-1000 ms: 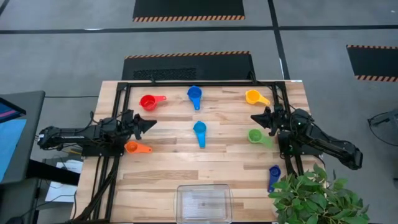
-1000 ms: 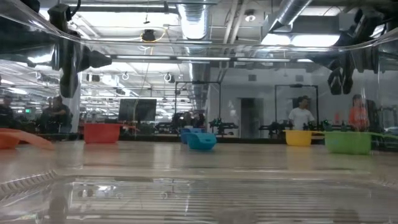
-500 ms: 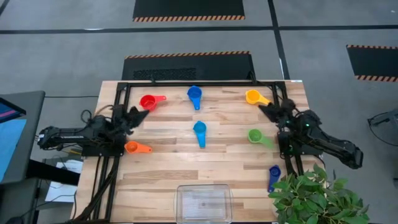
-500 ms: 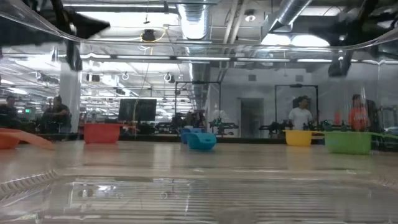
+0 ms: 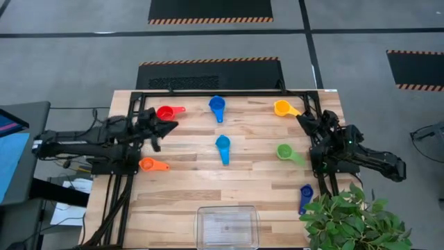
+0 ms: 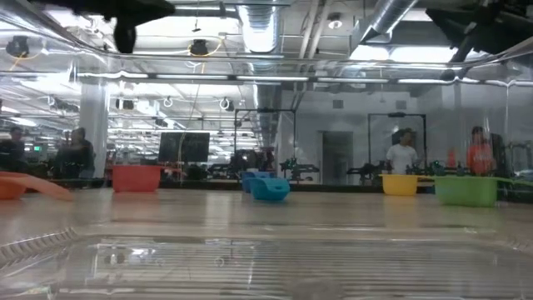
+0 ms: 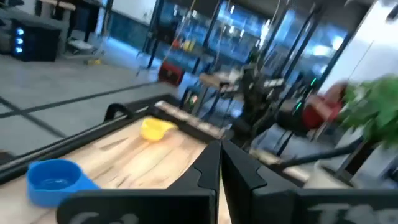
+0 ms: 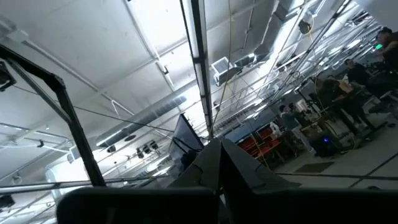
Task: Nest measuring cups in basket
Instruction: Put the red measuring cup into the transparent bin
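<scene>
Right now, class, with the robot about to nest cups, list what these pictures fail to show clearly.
- Dark blue cup: high view, handle end hidden by plant leaves.
- Basket: high view, near edge cut off by the picture's bottom.
- Right wrist view: ceiling, people and floor, no table.
- Seventh cup: low view, only six visible.

Grey floor (image 5: 83,62), hazard-striped black mats (image 5: 210,10), ceiling ducts (image 6: 258,25), people (image 6: 403,154) beyond.
</scene>
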### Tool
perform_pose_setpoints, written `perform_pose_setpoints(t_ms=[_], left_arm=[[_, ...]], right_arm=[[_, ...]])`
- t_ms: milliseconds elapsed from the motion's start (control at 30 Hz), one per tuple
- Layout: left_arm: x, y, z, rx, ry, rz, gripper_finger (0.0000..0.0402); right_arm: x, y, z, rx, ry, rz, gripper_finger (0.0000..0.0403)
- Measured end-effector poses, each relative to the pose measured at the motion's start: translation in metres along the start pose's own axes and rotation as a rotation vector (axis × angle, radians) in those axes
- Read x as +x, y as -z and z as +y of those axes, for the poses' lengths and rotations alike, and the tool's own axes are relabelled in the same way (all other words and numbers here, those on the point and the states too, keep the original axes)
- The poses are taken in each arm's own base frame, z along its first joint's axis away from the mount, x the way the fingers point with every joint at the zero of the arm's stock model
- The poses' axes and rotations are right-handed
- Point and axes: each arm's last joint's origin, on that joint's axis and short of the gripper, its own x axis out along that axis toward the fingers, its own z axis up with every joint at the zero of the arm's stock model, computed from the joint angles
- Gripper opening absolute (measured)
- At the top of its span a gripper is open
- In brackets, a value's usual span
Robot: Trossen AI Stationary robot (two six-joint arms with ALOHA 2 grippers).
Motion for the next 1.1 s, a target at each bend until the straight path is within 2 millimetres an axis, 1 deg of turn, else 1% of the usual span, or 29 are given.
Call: perform_pose_setpoints(t_ms=[133,200,233,300,400,467,533,633,767,800,867,967,1100], left_arm=[[0.029,-0.011,-0.011,0.092,-0.054,0.1,0.0],[0.045,-0.012,-0.013,0.138,-0.131,0.161,0.0],[0.052,-0.013,-0.013,0.164,-0.198,0.194,0.0],[0.062,-0.018,-0.008,0.208,-0.383,0.247,0.0],[0.069,-0.024,0.004,0.242,-0.643,0.356,0.0],[0.073,-0.027,0.012,0.274,-0.733,0.439,0.0],[0.078,-0.028,0.02,0.307,-0.765,0.527,0.0],[0.09,-0.018,0.036,0.348,-0.719,0.694,0.0],[0.107,-0.005,0.051,0.437,-0.667,0.835,0.0],[0.11,0.0,0.057,0.424,-0.663,0.869,0.0],[0.113,0.009,0.068,0.342,-0.674,0.95,0.0],[0.114,0.022,0.083,0.227,-0.746,1.061,0.0],[0.115,0.041,0.097,0.18,-0.862,1.201,0.0]], right_arm=[[0.0,0.0,0.0,0.0,-0.001,-0.001,0.0033],[0.0,0.0,0.0,-0.007,-0.005,0.003,0.0033],[0.0,0.0,0.0,-0.013,-0.007,0.005,0.0033],[0.0,0.0,0.0,-0.016,-0.009,0.007,0.0033],[0.0,0.001,0.0,-0.016,-0.006,0.016,0.0033],[0.0,0.002,-0.001,-0.014,0.005,0.031,0.0033],[0.0,0.005,-0.003,-0.012,0.027,0.058,0.0033],[-0.001,0.008,-0.006,-0.011,0.057,0.094,0.0033],[-0.001,0.013,-0.01,-0.008,0.094,0.139,0.0033],[-0.001,0.013,-0.01,-0.007,0.098,0.145,0.0033],[-0.002,0.014,-0.011,-0.006,0.101,0.149,0.0033],[-0.002,0.014,-0.011,-0.006,0.107,0.156,0.0033],[-0.002,0.016,-0.012,-0.006,0.118,0.171,0.0033]])
